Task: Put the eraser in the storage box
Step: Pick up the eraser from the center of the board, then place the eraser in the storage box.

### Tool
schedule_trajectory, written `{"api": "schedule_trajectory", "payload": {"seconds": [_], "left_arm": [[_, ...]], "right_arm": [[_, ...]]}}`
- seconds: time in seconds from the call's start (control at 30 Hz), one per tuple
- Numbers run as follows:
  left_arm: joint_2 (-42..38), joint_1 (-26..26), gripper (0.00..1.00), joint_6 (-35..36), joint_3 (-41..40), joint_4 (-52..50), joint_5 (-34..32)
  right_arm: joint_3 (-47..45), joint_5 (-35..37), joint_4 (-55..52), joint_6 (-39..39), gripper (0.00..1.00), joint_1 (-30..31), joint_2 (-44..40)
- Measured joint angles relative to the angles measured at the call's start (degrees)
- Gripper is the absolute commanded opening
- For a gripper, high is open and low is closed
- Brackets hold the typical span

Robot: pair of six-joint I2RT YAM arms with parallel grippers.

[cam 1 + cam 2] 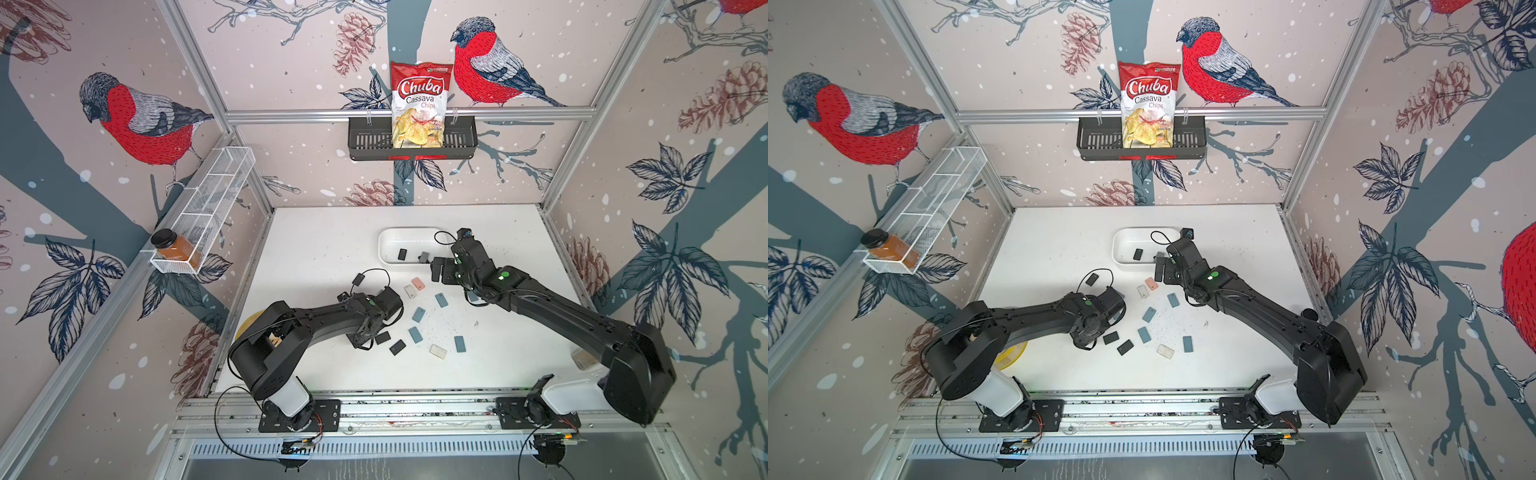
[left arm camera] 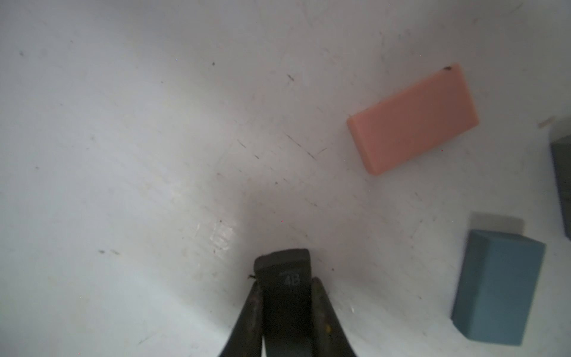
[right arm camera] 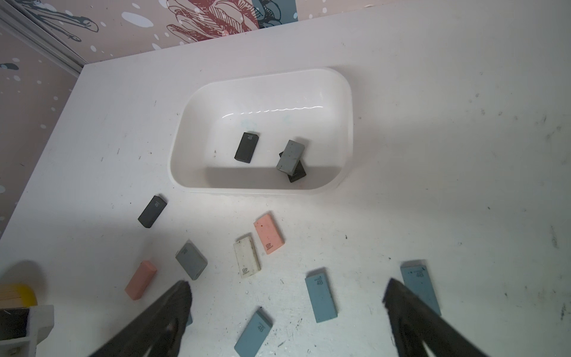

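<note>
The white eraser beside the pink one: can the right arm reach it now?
Probably yes. The right pincer is open and empty, with nothing between it and the white eraser; the pink eraser lies close beside.

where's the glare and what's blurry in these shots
Right wrist view: a wavy glare streak runs along the inner wall of the storage box, with shadow over its near side; the right gripper looks out of focus. Left wrist view: soft all over, a pale sheen on the table, the black eraser close up. Both top views: evenly lit, sharp, no strong glare.
</note>
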Motion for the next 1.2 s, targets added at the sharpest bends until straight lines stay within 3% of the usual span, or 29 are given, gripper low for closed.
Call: {"api": "schedule_trajectory", "payload": {"seconds": [0.47, 0.67, 1.2], "left_arm": [[-0.96, -0.57, 0.12, 6.21, 1.40, -0.33, -0.61], [-3.43, -0.92, 0.11, 9.86, 3.41, 4.72, 1.66], [-3.96, -0.92, 0.11, 18.12, 14.25, 1.05, -4.90]], "right_arm": [[-7.04, 2.32, -0.48, 1.29, 1.00, -0.26, -6.12], [-10.10, 2.47, -1.29, 2.36, 1.00, -0.24, -8.46], [-18.80, 2.47, -1.18, 5.40, 1.00, 0.94, -11.96]]}}
